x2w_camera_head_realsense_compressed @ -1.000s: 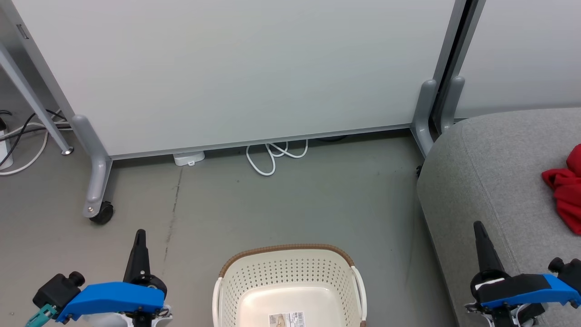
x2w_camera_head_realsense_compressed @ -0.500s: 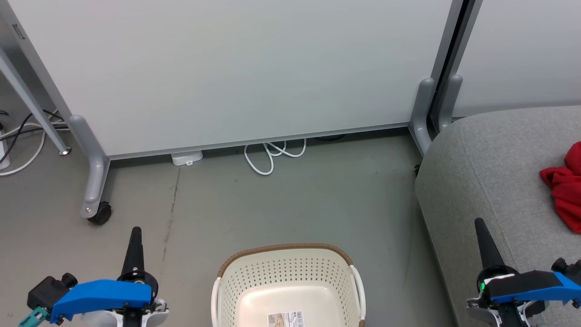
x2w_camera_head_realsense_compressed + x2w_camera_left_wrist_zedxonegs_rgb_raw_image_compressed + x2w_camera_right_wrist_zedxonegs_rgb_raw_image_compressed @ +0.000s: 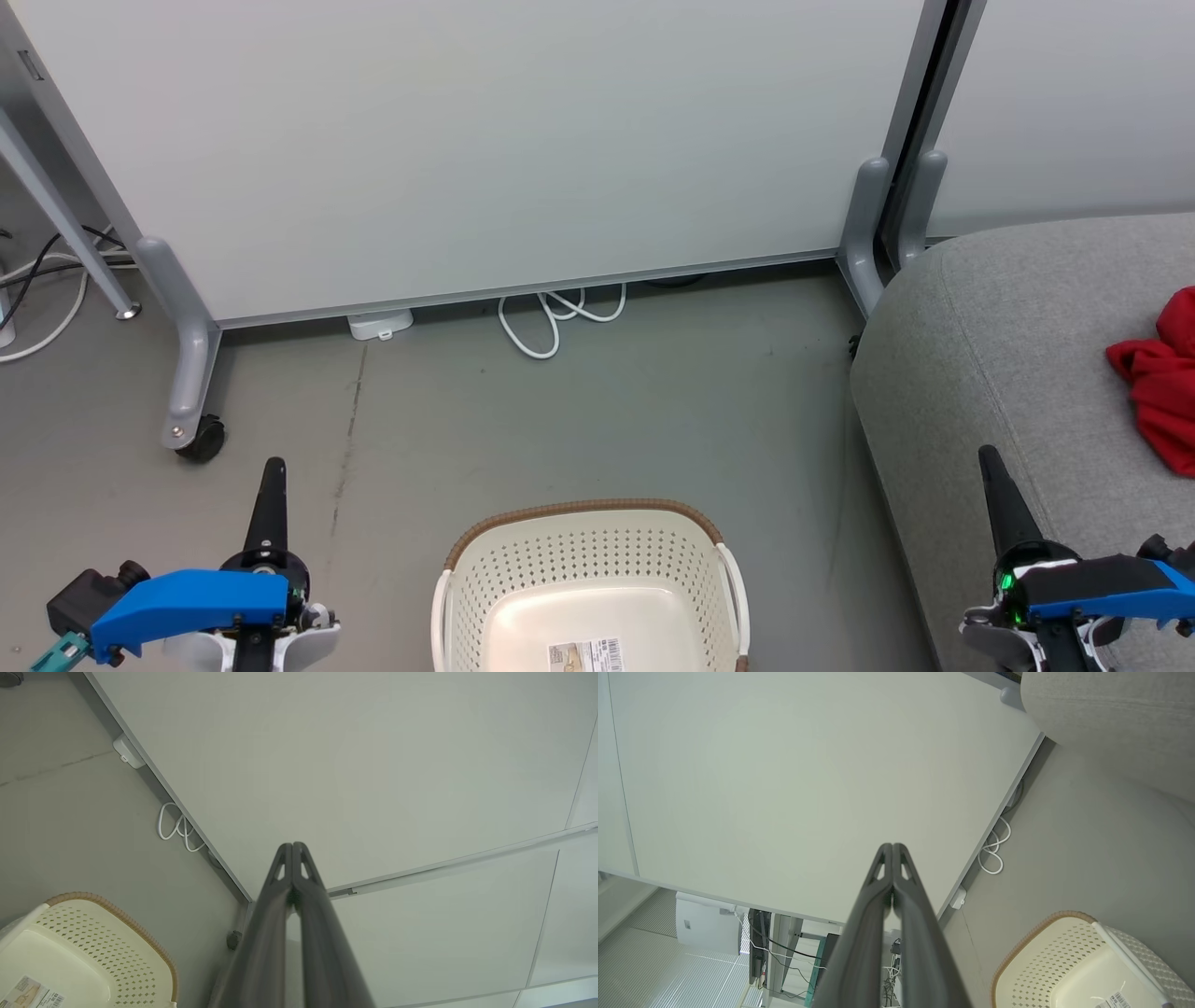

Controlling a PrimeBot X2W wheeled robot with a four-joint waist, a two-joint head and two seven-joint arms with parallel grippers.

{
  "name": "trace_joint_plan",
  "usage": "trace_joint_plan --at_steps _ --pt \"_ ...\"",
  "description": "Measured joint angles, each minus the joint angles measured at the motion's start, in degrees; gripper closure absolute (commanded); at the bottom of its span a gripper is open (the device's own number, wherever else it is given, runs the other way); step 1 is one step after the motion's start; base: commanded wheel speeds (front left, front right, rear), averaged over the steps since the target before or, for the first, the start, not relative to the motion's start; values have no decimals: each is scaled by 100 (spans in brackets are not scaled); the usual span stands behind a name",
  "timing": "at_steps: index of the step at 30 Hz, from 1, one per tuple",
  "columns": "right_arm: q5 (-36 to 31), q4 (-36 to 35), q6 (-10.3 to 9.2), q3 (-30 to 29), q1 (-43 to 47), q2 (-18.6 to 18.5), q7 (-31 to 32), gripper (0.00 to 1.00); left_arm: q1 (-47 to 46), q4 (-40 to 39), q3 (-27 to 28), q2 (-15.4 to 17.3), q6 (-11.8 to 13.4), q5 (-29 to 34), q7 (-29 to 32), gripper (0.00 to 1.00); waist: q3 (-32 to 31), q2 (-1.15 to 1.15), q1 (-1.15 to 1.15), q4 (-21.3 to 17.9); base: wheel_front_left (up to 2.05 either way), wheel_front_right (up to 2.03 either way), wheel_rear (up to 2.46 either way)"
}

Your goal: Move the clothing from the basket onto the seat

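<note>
Already the clothing (image 3: 1158,392) lies bunched on the seat (image 3: 1008,355), ahead and to the right of the right fingers (image 3: 1006,504), so that arm is nearer. The basket (image 3: 583,511) shows a bare floor. Both the right and left fingers (image 3: 269,509) are pressed together and empty. Since the earlier frame the camera and both grippers have shifted slightly; clothing and basket lie unchanged.

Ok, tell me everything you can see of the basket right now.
The basket is cream-white plastic, oval, with perforated walls, a brown woven-look rim and a white handle on each side. It stands upright on the grey floor, its near part cut off in the head view. Its smooth bottom is bare apart from a paper label.
</note>
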Motion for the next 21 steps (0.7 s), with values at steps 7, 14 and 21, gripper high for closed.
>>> trace_joint_plan --at_steps 7,14,21 --pt "357 -24 1 -21 -24 0 105 100 -23 -27 63 0 -22 -348 83 100 7 0 0 -16 0 0 0" --pt "687 -41 1 -36 -41 0 186 100 -41 -53 98 0 -35 -675 176 100 15 0 0 -32 0 0 0" --pt "1001 -65 1 -53 -49 -1 257 100 -56 -75 130 0 -36 -984 240 100 22 0 0 -49 0 0 0"
